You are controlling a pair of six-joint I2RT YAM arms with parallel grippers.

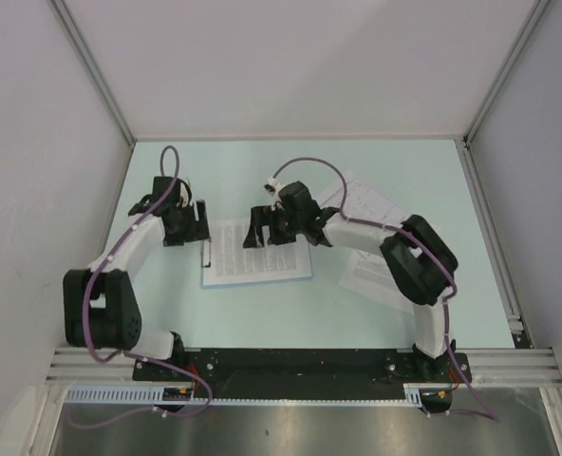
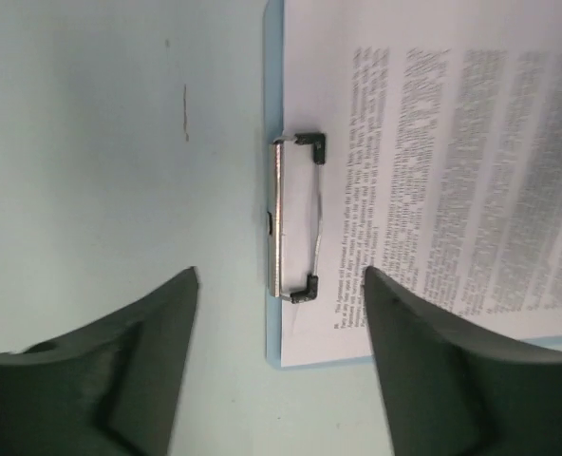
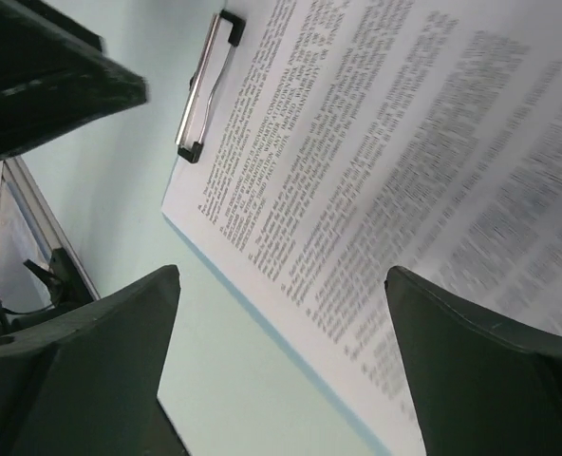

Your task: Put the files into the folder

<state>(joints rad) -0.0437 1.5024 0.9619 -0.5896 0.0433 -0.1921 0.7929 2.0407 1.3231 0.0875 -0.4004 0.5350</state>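
- The flat light-blue folder (image 1: 258,279) lies mid-frame in the top view on the pale green table (image 1: 215,171). Its small silver metal clip (image 2: 295,218) is at the short edge on the left.
- One white sheet of dense black text (image 2: 433,171) lies squarely on it. Its edge seems tucked under the clip, though I can't be sure from my left wrist view.
- My left gripper (image 2: 281,275) hovers over the clip, jaws apart, holding nothing.
- My right gripper (image 3: 283,275) hangs above the sheet, jaws wide and empty.
- More loose printed sheets (image 1: 366,203) lie right of centre, partly under my right arm.
- I judge one file is in. The next move calls for fetching another sheet with my right gripper while my left works the clip.
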